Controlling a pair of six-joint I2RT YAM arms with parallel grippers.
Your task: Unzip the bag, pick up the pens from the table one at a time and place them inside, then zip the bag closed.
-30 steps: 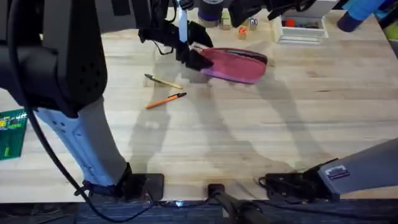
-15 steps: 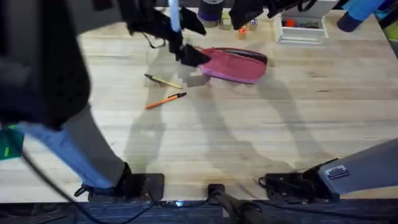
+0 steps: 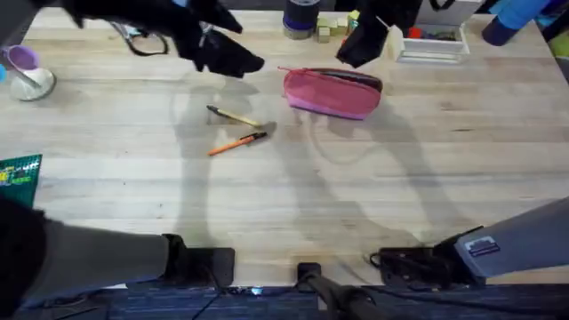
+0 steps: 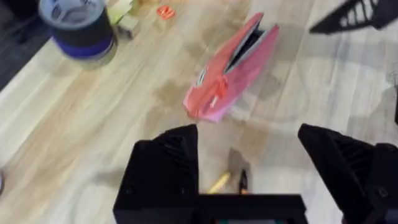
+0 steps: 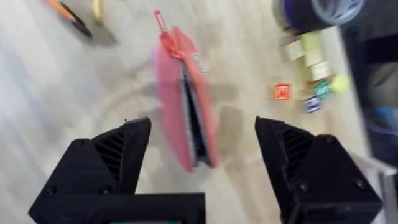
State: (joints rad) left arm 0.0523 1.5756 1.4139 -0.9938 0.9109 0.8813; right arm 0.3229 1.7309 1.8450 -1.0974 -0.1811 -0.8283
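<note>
The pink bag (image 3: 331,92) lies at the back middle of the table (image 3: 356,196), and a dark gap along its zipper shows in both wrist views (image 4: 227,73) (image 5: 184,106). The tan-yellow pen (image 3: 233,116) and the orange pen (image 3: 236,143) lie side by side to its front left, both also in the right wrist view (image 5: 97,9) (image 5: 68,15). My left gripper (image 3: 233,58) (image 4: 249,134) hovers open to the left of the bag, holding nothing. My right gripper (image 3: 361,44) (image 5: 202,124) hangs open just behind the bag's right end, also holding nothing.
Along the back edge stand a dark blue cup (image 3: 302,13), small coloured blocks (image 3: 333,27) and a white tray (image 3: 431,40). A purple cup (image 3: 27,71) and a green board (image 3: 16,178) sit at the left edge.
My left gripper has pulled away from the bag's left end, moving left and back. The right gripper has turned almost in place. Bag and pens stay put.
</note>
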